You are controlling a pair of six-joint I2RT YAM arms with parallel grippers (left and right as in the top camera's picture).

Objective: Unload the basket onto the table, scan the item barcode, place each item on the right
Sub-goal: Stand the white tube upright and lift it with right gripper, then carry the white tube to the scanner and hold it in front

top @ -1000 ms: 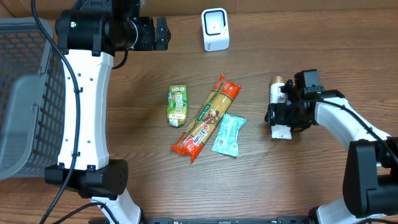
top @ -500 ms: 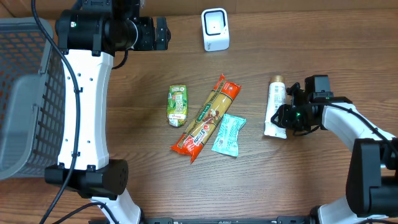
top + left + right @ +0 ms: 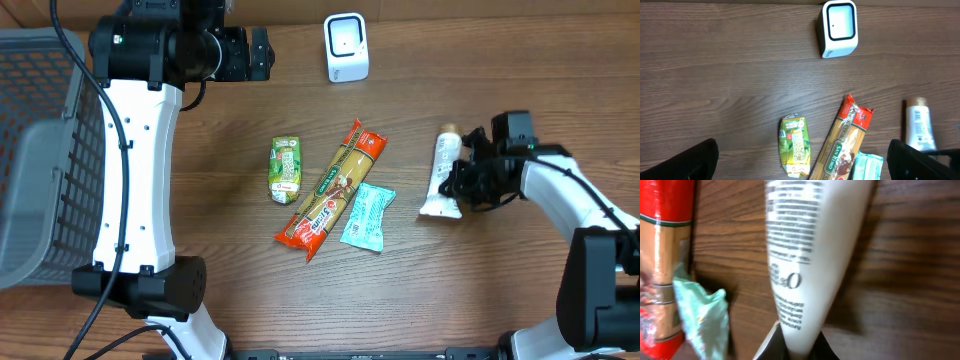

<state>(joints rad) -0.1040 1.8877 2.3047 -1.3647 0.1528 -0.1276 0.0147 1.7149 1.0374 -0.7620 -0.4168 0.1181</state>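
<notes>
Since the barcode must be turned to a reader, the right pincer (image 3: 796,350) is pinching the flat crimped end of the white cream tube (image 3: 805,255), which lies slanted ahead of it. The barcode scanner (image 3: 346,47) stands well apart, beyond the cap end. A second earlier the jaws were spread and the tube lay straighter.

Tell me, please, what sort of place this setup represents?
Probably a mock shop checkout: a white barcode scanner stands at the far edge, packaged goods such as a pasta packet lie on the wooden table, and a grey mesh basket sits at the side.
</notes>
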